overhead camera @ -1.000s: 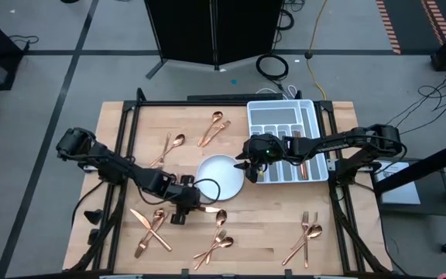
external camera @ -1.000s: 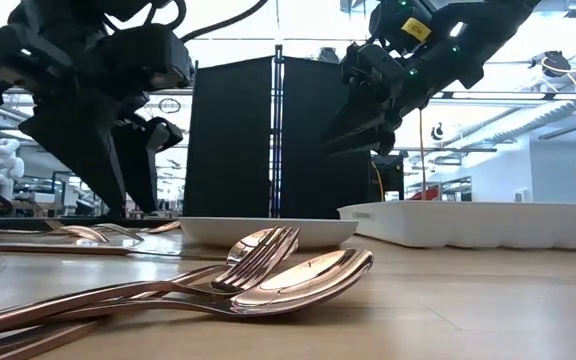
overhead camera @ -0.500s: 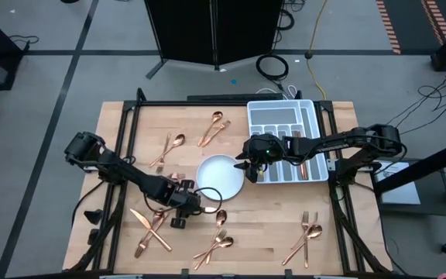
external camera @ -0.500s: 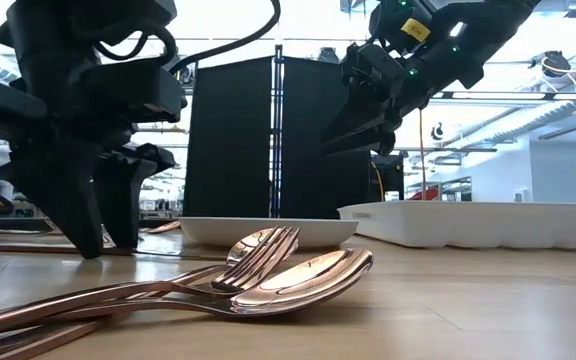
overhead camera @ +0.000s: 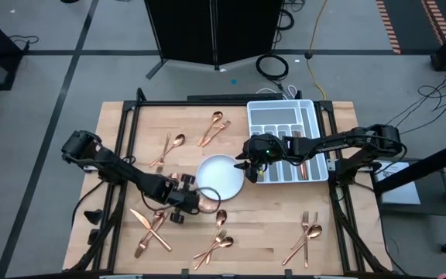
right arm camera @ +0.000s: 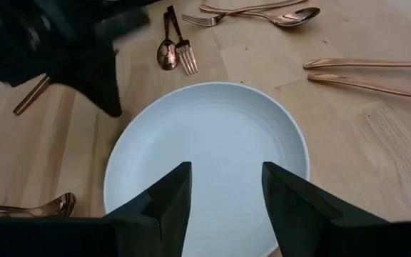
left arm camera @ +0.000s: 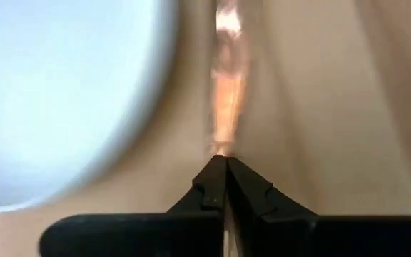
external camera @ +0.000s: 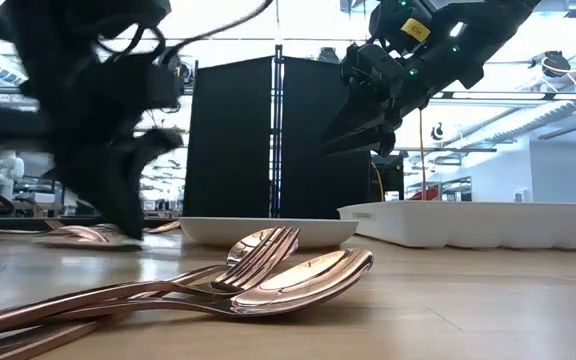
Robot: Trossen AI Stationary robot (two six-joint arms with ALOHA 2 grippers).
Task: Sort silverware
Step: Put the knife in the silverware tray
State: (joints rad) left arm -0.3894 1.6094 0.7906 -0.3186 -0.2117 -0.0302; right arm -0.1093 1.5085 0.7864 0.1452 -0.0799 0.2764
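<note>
The silverware lies scattered on the wooden table: spoons (overhead camera: 175, 142) at the far left, a knife crossed over a fork and a spoon at the near left, and a fork with spoons (overhead camera: 307, 237) at the near right. A round white plate (overhead camera: 220, 177) sits in the middle. Just near and left of the plate, my left gripper (overhead camera: 195, 204) is low over the table and shut on a slim copper piece (overhead camera: 209, 206). Above the plate's right edge my right gripper (overhead camera: 244, 164) hangs open; its fingers (right arm camera: 177, 193) hold nothing. My left gripper pinches one end (left arm camera: 223, 146) of the slim copper piece between its two fingertips. The piece runs straight on ahead of the fingers, beside the plate's rim (left arm camera: 159, 143). The fingers slant down from the table's left side. I cannot tell whether the piece is off the table.
The white divided tray (overhead camera: 281, 104) stands at the far right, with a few copper pieces in its compartments. A fork and spoon pair (overhead camera: 218, 242) lies near the front edge, close to the left gripper. More silverware (overhead camera: 214, 127) lies beyond the plate.
My left gripper has come down to the table beside the plate and shut on the slim copper piece. The left arm shows blurred in the low view, still moving.
</note>
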